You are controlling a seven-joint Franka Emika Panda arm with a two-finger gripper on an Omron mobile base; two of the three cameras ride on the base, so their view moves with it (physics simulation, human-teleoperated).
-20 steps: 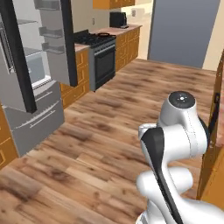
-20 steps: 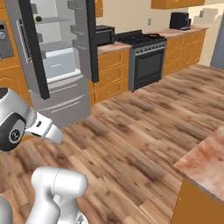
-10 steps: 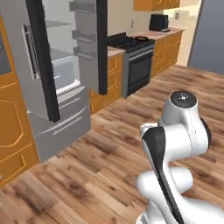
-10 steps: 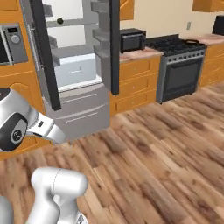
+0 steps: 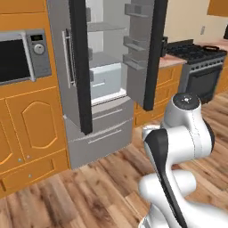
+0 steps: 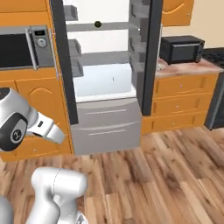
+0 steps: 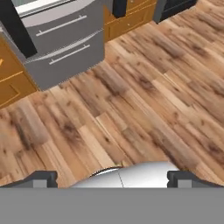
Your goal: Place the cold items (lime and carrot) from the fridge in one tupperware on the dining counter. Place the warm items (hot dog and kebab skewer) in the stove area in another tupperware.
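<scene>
The fridge [image 6: 105,70] stands with both doors swung open, and its pale shelves show in both base views [image 5: 104,75]. On an upper shelf sits a small dark green ball, the lime [image 6: 97,24]. The carrot, hot dog, kebab skewer and tupperware are out of view. My gripper [image 7: 114,178] is open and holds nothing. In the hand view it looks down at bare wooden floor in front of the fridge's grey drawers [image 7: 65,37]. The white arm is folded close above the base [image 5: 182,133].
A built-in microwave [image 6: 24,46] sits in orange cabinets left of the fridge. To its right, a counter carries a black oven [image 6: 181,48], and the stove [image 5: 200,67] stands further right. Wooden floor [image 6: 153,175] lies between me and the fridge.
The whole picture has shifted: the base has swung and driven toward the fridge, which now fills the middle and looks larger. The stove has slid to the right edge. The gripper stays open.
</scene>
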